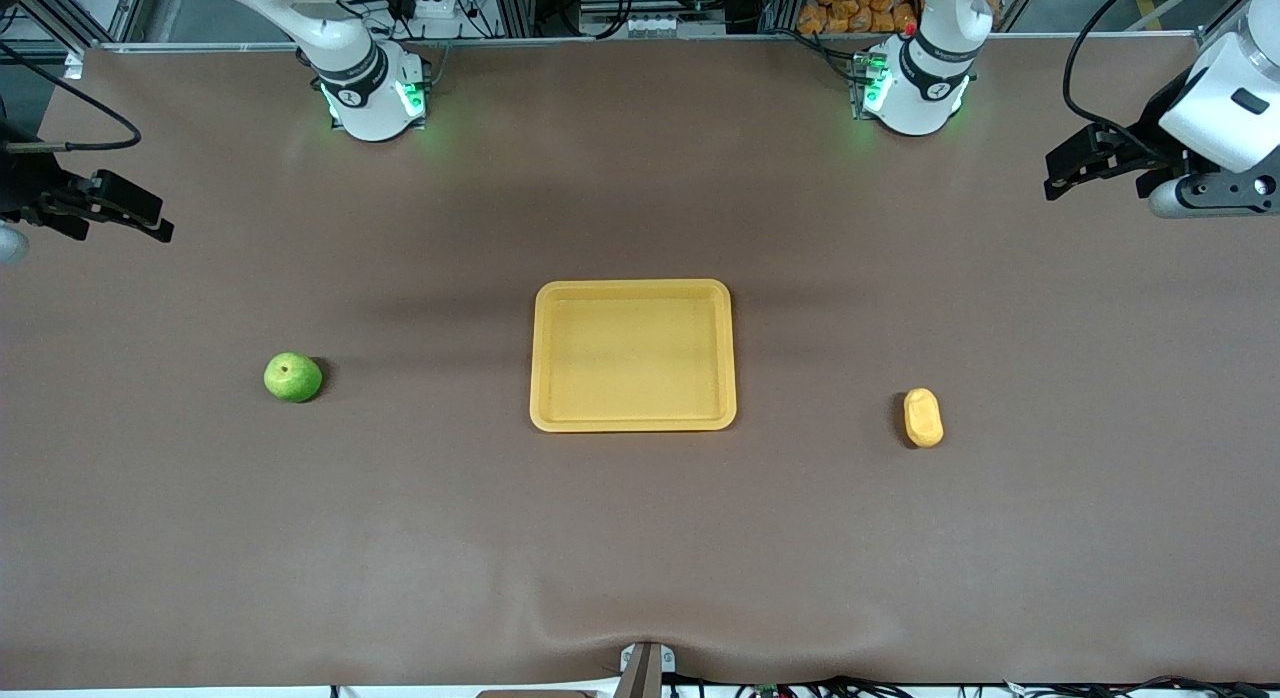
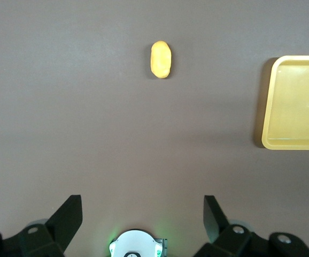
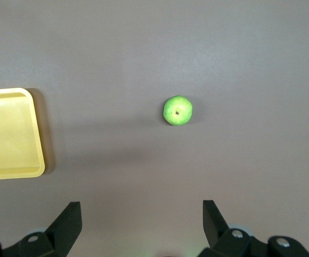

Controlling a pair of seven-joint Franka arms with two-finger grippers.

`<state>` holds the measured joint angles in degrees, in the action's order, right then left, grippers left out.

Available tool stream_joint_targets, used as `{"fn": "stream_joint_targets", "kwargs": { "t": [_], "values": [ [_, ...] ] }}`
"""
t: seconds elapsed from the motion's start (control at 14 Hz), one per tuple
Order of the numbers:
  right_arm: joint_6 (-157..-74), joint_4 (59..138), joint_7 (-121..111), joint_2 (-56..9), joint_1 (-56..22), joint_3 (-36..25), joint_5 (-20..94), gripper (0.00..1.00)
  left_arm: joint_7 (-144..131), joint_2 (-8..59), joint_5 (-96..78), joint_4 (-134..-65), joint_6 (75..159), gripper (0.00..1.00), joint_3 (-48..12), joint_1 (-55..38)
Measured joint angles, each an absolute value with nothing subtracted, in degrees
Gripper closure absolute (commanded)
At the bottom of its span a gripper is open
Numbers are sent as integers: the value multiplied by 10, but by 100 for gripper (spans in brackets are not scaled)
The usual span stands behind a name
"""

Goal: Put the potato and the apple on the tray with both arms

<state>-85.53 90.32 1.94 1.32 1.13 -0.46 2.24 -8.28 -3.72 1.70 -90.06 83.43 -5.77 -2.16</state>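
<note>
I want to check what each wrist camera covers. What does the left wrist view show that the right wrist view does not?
Only the left wrist view shows the potato, lying on the table apart from the tray, and the left tool, open and empty. Only the right wrist view shows the apple, also apart from the tray, and the right tool, open and empty. Both share one end of the yellow tray, with nothing on the part seen, and the brown table.

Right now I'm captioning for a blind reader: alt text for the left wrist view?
A potato lies alone on the brown table, apart from the empty yellow tray at the picture's edge. The left end effector hangs open above the table, holding nothing.
</note>
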Motion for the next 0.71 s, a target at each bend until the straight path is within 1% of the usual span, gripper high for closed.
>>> {"fn": "stream_joint_targets", "kwargs": {
  "t": [0.71],
  "values": [
    [-869,912,21,10,11,-5,22,0,-83,-25,17,-891,835,0,-58,-22]
  ]
}}
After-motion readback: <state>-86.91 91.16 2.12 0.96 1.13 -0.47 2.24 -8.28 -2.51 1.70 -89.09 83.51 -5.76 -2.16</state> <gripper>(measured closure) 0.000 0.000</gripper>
